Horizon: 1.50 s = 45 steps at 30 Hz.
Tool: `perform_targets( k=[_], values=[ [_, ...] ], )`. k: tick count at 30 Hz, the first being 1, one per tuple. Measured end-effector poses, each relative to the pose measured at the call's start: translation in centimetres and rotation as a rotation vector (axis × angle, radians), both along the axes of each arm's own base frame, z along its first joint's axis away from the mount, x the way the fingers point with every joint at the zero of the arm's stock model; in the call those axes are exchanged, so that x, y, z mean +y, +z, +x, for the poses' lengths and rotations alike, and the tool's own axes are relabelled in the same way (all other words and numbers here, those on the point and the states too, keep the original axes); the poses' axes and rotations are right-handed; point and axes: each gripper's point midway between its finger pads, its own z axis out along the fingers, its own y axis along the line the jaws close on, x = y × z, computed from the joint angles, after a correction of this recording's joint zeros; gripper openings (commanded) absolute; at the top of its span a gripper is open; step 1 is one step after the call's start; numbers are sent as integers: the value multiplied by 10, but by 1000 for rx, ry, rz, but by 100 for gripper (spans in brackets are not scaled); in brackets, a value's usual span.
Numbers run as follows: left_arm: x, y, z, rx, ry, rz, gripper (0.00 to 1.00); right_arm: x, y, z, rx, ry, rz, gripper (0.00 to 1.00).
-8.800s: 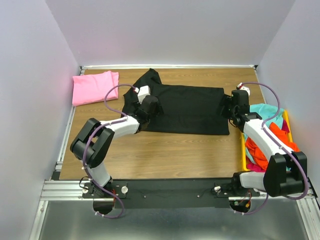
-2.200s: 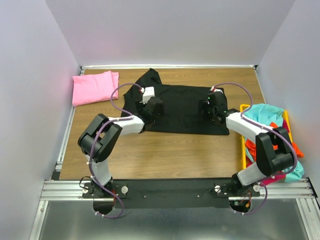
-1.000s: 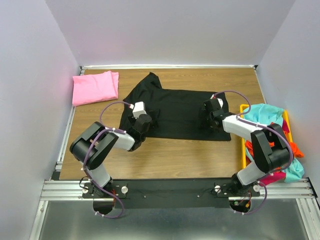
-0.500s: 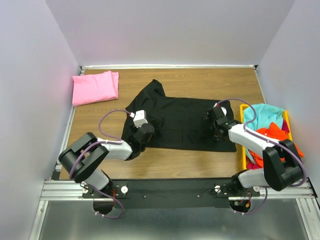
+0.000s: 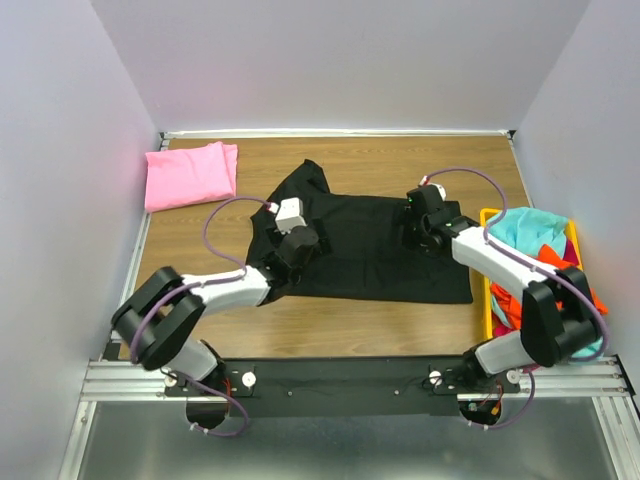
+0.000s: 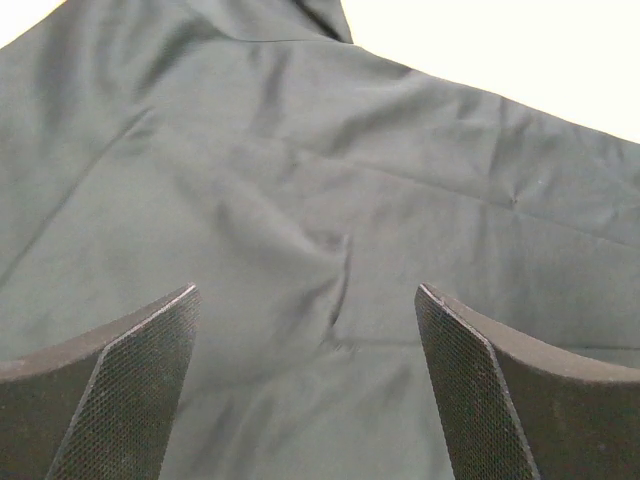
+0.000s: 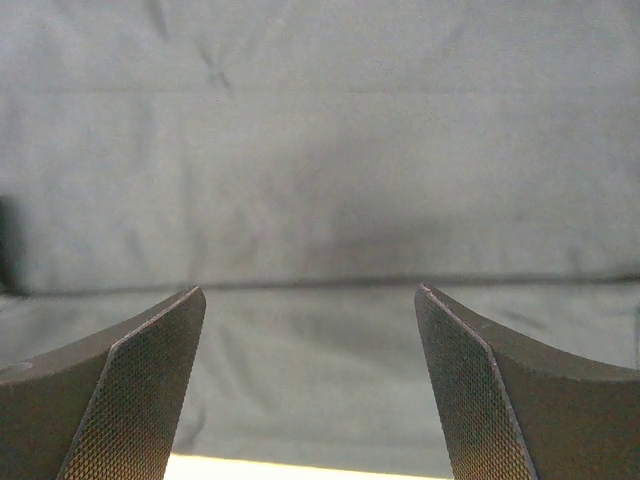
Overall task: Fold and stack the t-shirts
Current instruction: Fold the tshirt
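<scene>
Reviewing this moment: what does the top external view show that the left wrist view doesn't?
Only the top external view: the folded pink t-shirt at the far left corner, the yellow bin heaped with coloured shirts on the right, and the right gripper over the right part of the black t-shirt. Only the left wrist view: the left gripper open, its textured fingers apart with nothing between them, and a small crease in the cloth. Both: the black t-shirt spread flat.
</scene>
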Motion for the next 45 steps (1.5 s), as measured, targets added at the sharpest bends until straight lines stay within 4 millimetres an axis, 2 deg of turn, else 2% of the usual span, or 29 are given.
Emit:
perform_targets(
  k=[3,8,12,15,18,23,29,33,38,42,45],
  values=[
    [-11,-17,14,9,-23,30,95,2,-20,6,35,7,-25,92],
    [-14,-51,21,46,-56,75,95,3,-49,9,92,16,-59,92],
    [-12,-65,23,56,-66,70,95,2,-58,8,112,15,-68,92],
    [-9,-68,19,43,-65,49,94,2,-60,8,108,13,-66,92],
    [-2,-68,11,24,-61,18,94,1,-67,2,115,10,-71,92],
    [5,-67,1,8,-49,-31,94,4,-67,-4,90,15,-56,92],
    [12,-66,-10,8,-39,-72,94,14,-66,-22,72,45,-37,92],
    [16,-66,-19,20,-37,-78,94,24,-66,-34,67,69,-25,92],
    [22,-65,-32,58,-43,-52,95,26,-64,-38,73,63,-13,93],
    [28,-46,-32,57,-22,-29,96,26,-56,-38,92,55,-23,95],
    [28,-7,-21,-13,-3,-53,98,36,-25,-16,26,48,-8,98]
  ],
)
